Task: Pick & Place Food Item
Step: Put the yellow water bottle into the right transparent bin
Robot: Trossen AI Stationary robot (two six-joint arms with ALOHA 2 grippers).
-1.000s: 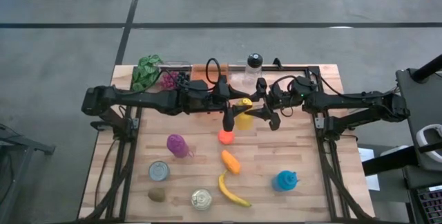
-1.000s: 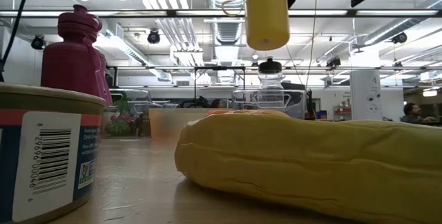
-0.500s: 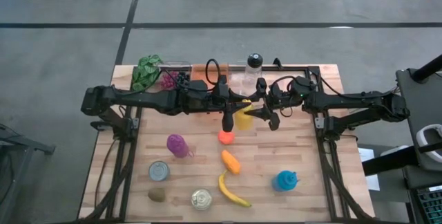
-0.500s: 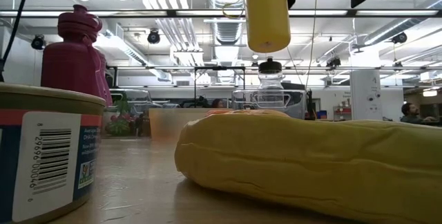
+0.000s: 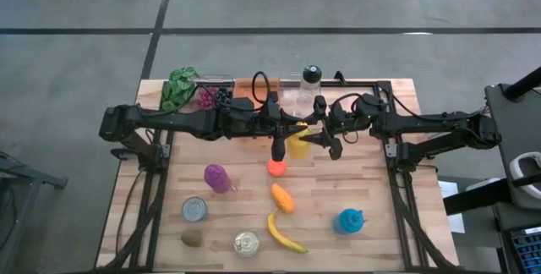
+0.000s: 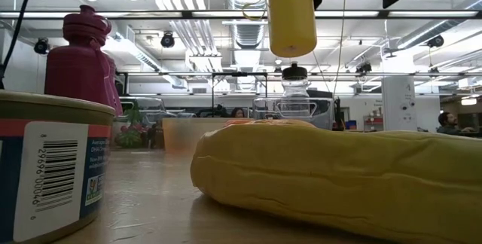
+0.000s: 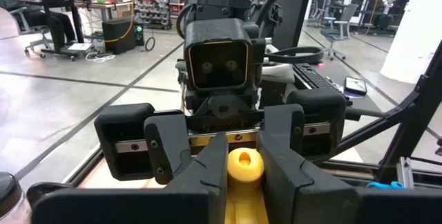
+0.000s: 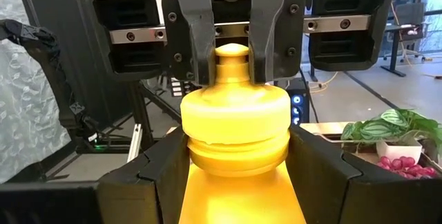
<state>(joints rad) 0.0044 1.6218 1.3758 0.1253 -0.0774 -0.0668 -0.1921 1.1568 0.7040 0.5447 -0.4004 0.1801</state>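
Above the middle of the desk (image 5: pixel 372 181), the yellow bottle (image 5: pixel 297 141) hangs between the 2 arms. The right gripper (image 8: pixel 235 165) grasps its body with both fingers; the left gripper (image 7: pixel 237 175) is clenched on its cap.

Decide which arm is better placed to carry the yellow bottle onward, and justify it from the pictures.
Right, probably: the right gripper clasps the yellow bottle's wide body, while the left gripper only pinches its narrow cap.
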